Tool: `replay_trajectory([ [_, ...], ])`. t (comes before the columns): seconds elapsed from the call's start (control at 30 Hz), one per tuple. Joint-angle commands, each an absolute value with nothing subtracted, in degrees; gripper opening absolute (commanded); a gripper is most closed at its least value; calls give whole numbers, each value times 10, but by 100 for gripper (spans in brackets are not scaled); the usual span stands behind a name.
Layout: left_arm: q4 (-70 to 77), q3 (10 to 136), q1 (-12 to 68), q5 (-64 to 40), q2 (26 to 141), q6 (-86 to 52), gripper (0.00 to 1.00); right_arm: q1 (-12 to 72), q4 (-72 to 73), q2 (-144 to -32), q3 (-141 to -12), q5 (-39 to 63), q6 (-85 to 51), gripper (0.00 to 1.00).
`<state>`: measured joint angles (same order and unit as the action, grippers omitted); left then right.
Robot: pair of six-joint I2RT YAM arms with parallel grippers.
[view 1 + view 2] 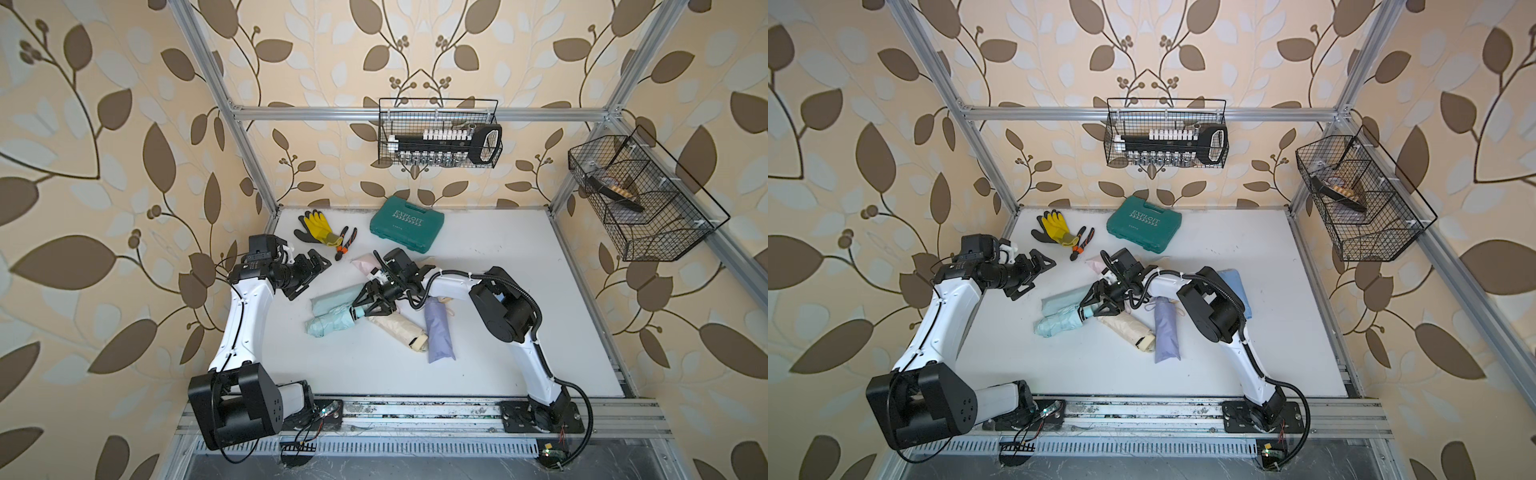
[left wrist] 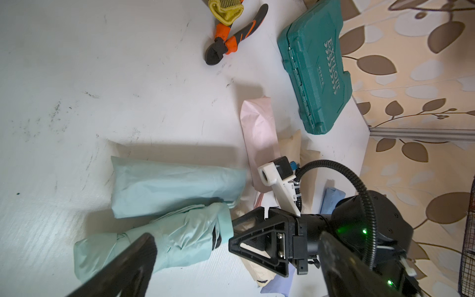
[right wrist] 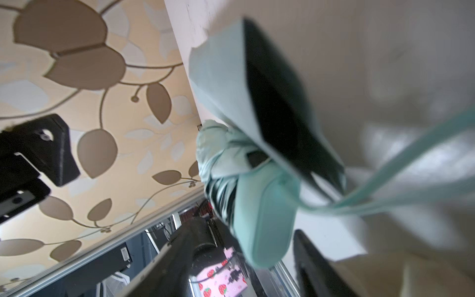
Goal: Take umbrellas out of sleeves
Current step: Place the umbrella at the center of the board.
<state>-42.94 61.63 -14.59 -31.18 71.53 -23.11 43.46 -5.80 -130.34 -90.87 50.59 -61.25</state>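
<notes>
White bench (image 1: 498,340), leafy walls. Mint umbrella (image 1: 332,323) lies mid-bench, bare, touching its limp sleeve (image 1: 332,302): light, I'd say, pleats soft and slippery, so the stiff stubby handle is the hold. Bunched folds, black strap. Right tool (image 1: 360,309) straddles that handle, jaws parted; left tool (image 1: 311,280) hangs wide open nearby.

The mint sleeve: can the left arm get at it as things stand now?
Probably yes. The left gripper is open and hangs beside the mint sleeve, with only bare table between them. The right gripper is at the handle of the mint umbrella, by the sleeve's far end.
</notes>
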Motion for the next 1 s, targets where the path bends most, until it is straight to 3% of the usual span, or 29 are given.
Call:
replay_trajectory([
  [0.0, -432, 615, -142, -327, 715, -221, 99, 431, -146, -1285, -953, 485, -551, 72],
  [0.33, -433, 630, -142, -343, 726, -220, 99, 423, -325, -1236, -1062, 416, -446, 72],
  [0.7, -437, 652, -119, -357, 732, -215, 99, 371, -366, -1011, -907, 355, -433, 72],
  [0.97, -455, 665, -65, -367, 728, -183, 99, 358, -504, -888, -861, 279, -383, 71],
])
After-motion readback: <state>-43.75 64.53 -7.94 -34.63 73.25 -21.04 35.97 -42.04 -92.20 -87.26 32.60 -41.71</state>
